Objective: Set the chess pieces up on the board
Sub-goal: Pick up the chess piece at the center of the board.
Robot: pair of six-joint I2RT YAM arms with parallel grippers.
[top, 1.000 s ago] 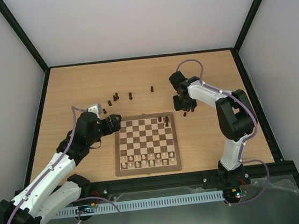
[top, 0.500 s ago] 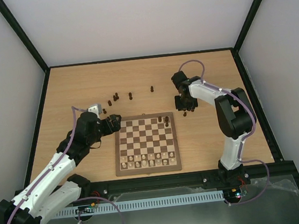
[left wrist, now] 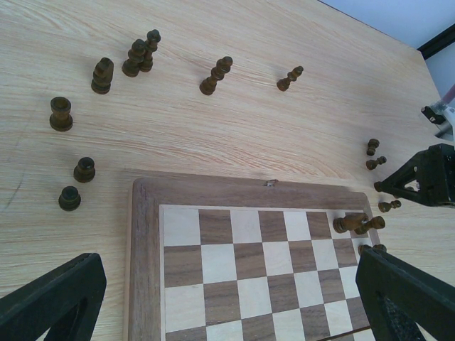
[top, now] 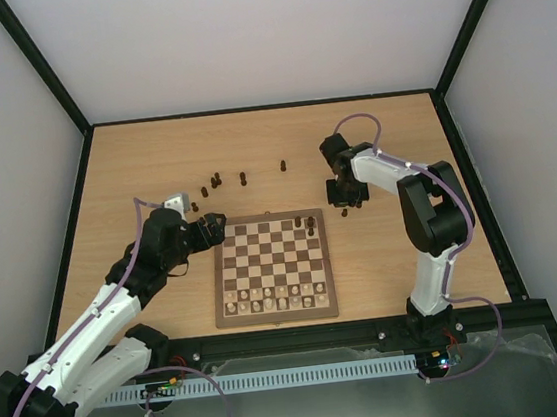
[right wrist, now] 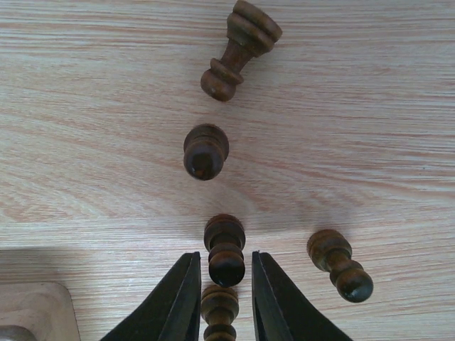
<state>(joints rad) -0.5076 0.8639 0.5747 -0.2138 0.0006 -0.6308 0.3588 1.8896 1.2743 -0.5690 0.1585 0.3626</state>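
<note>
The board [top: 219, 286] lies in the middle of the table, and a few dark chess pieces [top: 310, 225] stand on its far right corner. More dark pieces [top: 217, 180] stand loose on the table beyond it. My right gripper [top: 346, 199] hangs over a small cluster right of the board. In the right wrist view its jaws [right wrist: 225, 256] flank an upright dark pawn [right wrist: 226, 259], narrow but open, with a thin gap on each side. Another pawn [right wrist: 219, 309] stands just behind it. My left gripper [left wrist: 229, 261] is wide open over the board's far left corner [left wrist: 146, 263], holding nothing.
Pale chessmen [top: 274, 300] fill the board's two near rows. Close to the right jaws are an upright pawn [right wrist: 205, 151], a tilted one [right wrist: 340, 265] and a piece on its side [right wrist: 238, 48]. Loose dark pieces [left wrist: 61, 114] stand left of the board's far corner. Black frame rails edge the table.
The right gripper's jaws have narrowed around the pawn and the wrist has shifted slightly. The left arm has not moved.
</note>
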